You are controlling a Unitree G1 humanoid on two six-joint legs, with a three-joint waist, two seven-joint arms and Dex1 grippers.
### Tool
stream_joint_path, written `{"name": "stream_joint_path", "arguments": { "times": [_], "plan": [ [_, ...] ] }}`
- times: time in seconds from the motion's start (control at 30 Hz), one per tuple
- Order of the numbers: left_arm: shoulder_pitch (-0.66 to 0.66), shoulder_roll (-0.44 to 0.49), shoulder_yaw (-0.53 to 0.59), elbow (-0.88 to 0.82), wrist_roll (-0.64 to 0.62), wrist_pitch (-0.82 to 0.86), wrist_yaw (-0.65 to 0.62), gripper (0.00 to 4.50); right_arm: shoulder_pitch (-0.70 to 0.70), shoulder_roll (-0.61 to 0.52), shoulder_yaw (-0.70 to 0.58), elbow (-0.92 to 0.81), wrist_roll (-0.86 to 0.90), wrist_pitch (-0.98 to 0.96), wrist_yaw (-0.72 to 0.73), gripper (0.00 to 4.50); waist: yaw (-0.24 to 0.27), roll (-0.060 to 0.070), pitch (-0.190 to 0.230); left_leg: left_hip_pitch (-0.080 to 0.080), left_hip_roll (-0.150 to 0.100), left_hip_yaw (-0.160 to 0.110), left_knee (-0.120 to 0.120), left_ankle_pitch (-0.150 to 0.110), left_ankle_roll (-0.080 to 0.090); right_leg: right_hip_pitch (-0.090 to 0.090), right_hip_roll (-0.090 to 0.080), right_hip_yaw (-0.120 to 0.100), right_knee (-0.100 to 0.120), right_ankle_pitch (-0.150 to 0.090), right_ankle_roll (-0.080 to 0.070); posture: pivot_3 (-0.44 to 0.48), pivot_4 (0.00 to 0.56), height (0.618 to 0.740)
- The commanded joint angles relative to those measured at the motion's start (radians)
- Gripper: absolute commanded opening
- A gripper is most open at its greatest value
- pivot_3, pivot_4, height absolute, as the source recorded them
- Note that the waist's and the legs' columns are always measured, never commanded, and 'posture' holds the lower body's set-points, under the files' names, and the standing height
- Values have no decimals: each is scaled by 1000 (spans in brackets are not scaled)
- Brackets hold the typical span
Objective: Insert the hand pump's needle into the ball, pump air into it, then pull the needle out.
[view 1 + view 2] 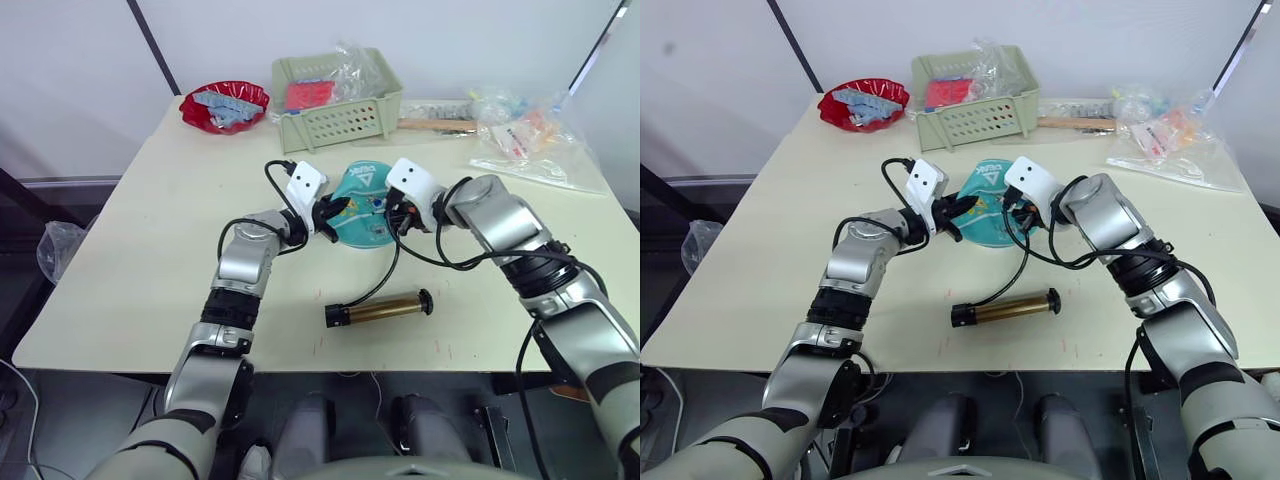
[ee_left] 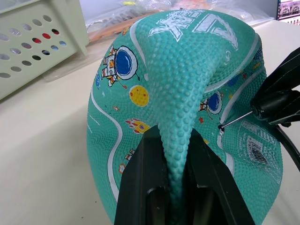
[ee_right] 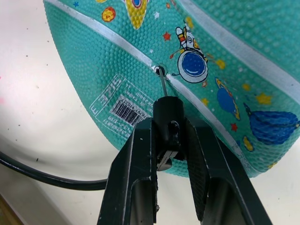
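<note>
The teal ball (image 1: 362, 203) lies limp and partly collapsed at the table's middle. My left gripper (image 2: 172, 136) is shut on a raised fold of the ball's skin (image 2: 180, 93). My right gripper (image 3: 167, 124) is shut on the black fitting (image 3: 168, 110) of the needle (image 3: 162, 83). The needle's tip meets the small valve hole on a white seam beside the barcode label (image 3: 126, 110). The hand pump (image 1: 378, 309) lies flat on the table nearer to me, untouched. Its black hose (image 1: 383, 277) curves up to the right gripper (image 1: 398, 212).
A green perforated basket (image 1: 335, 100) stands behind the ball, with a red bowl (image 1: 224, 106) to its left. A wooden-handled tool (image 1: 437, 124) and plastic bags (image 1: 525, 138) lie at the back right. The table's front edge (image 1: 300, 365) runs just beyond the pump.
</note>
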Motion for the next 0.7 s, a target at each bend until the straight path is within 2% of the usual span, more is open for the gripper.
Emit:
{"name": "stream_joint_path", "arguments": {
  "times": [0.03,0.37,0.7],
  "plan": [
    [15,-4,-26,17,3,9,-11,23,30,-26,19,17,-34,15,-2,330,0,0,0,0,0,0,0,0,0,0,0,0,0,0,0,0,150,740],
    [23,-6,-31,2,0,16,-14,23,17,-1,2,44,-39,14,-17,330,0,0,0,0,0,0,0,0,0,0,0,0,0,0,0,0,150,740],
    [23,2,-30,11,2,16,-13,23,23,30,-70,46,-10,-25,-15,330,-7,0,0,1,0,0,0,0,0,0,0,0,0,0,0,0,150,740]
  ]
}}
